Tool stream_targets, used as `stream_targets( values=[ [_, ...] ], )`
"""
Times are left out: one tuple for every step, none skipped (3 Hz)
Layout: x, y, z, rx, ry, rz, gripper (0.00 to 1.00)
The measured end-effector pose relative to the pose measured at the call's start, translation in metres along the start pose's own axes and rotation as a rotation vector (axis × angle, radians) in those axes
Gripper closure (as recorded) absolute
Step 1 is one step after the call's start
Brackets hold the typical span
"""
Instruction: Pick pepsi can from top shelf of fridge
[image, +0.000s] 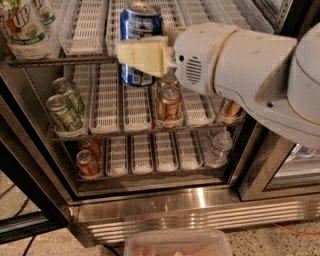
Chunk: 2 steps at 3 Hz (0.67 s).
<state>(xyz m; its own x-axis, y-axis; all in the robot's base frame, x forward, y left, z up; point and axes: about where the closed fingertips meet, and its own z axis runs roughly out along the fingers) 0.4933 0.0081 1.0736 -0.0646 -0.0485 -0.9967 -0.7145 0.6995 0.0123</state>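
Observation:
The pepsi can (141, 26), blue with a silver top, is held upright in my gripper (139, 54). One cream finger (145, 55) crosses the can's front; the other is hidden behind it. The can hangs in front of the top shelf's (87, 31) dark front bar, and its bottom overlaps the rack below. My white arm (235, 55) reaches in from the right. The fridge (200, 210) stands open, with its ribbed steel base below.
A 7UP bottle (22, 25) stands at the top shelf's left. The middle rack holds green cans (64, 109) and bronze cans (170, 102). The lowest rack holds red cans (87, 161) and a water bottle (220, 147). A pinkish container (177, 242) lies at the bottom edge.

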Motion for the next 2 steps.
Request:
stream_targets(
  values=[
    [0.017,0.013,-0.019,-0.077,0.033,0.056,1.00],
    [0.028,0.024,-0.030,-0.149,0.063,0.084,1.00]
  ],
)
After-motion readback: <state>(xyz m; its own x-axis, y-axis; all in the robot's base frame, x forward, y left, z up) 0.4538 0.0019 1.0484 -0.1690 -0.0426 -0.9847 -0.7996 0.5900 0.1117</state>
